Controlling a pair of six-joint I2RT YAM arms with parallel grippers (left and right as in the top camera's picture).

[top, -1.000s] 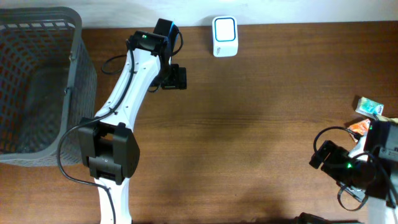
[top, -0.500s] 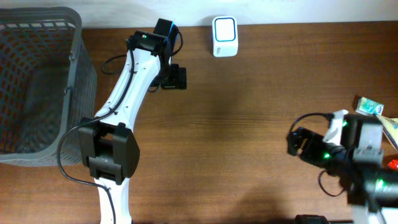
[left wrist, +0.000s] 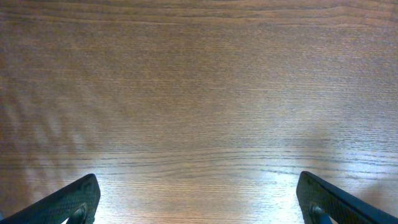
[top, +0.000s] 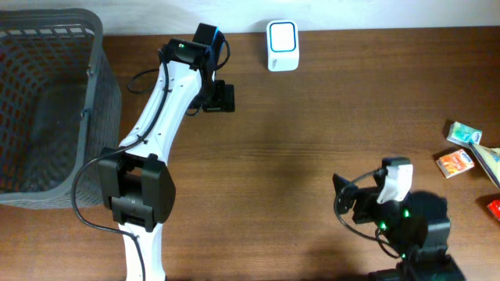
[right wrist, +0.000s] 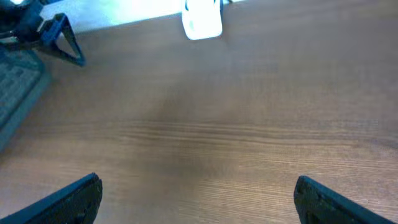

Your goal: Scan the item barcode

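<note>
Wide-spread left gripper [left wrist: 199, 200] hung over bare table [left wrist: 199, 74] near the far edge. There was nothing between the jaws, only wood grain in the left wrist view. The right gripper [right wrist: 198, 198] sat over the near right part of the table, jaws also far apart and empty, facing the far edge. The white scanner [top: 282, 35] stood at the far edge near the middle, close to the left arm's end and to its right; the right wrist view showed it at the top. The items lay at the table's right edge, well apart from both grippers: green-and-white box [top: 463, 133], orange packet [top: 455, 163] just nearer than it, red pack [top: 494, 207] cut off by the frame — could not tell which one was to be scanned. A grey mesh basket [top: 109, 109] stood at the left end.
</note>
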